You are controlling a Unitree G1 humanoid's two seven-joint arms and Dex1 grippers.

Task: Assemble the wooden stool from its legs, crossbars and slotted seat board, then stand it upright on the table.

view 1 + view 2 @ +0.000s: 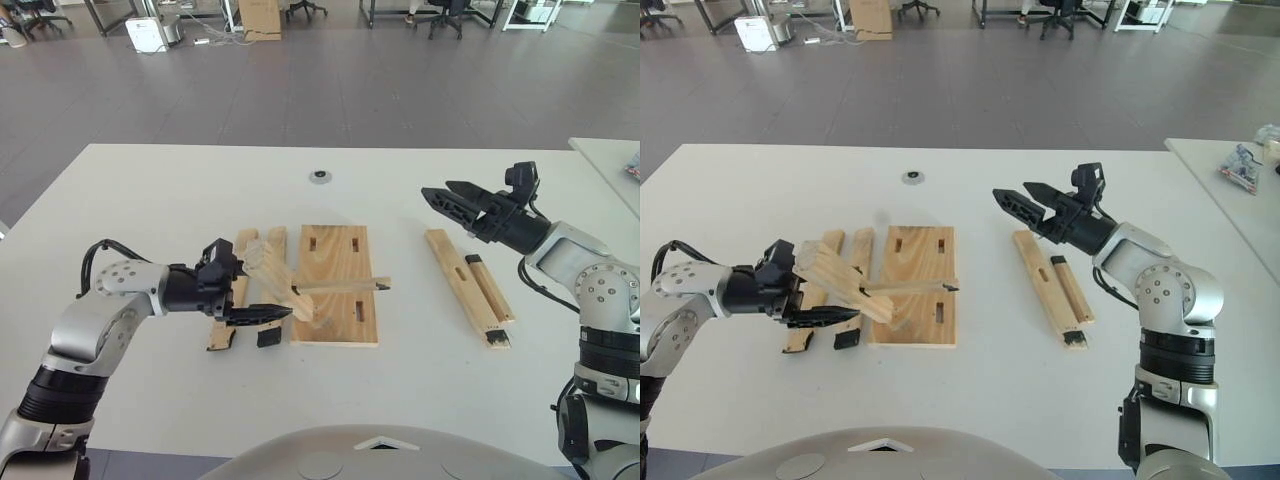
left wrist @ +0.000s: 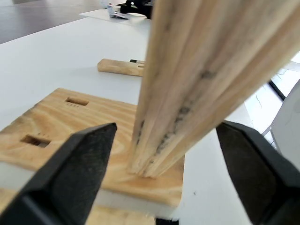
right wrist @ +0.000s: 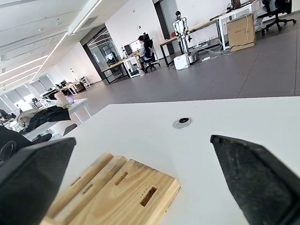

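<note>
**Seating the leg on the seat board**

I am working the left gripper (image 2: 166,126), which is letting go of one wooden leg (image 1: 272,268) at its upper part. The leg is standing on its own, with the lower end touching the seat board (image 1: 335,262) close to the board's near edge. A thin crossbar (image 1: 345,286) is sticking out sideways from the leg, across the board.

To do this step well, I judge that I should be backing the gripper away from the leg. I cannot tell whether the end is already in a slot.

The right gripper (image 1: 438,188) is hanging spread and empty above the table (image 1: 150,190), near the two spare parts (image 1: 455,275) lying to the board's right. I could be using it to steady the board.

The board is lying flat, pale and grained, with rectangular slots showing. More legs (image 1: 245,245) are lying just beside its left edge, under the left arm.
</note>
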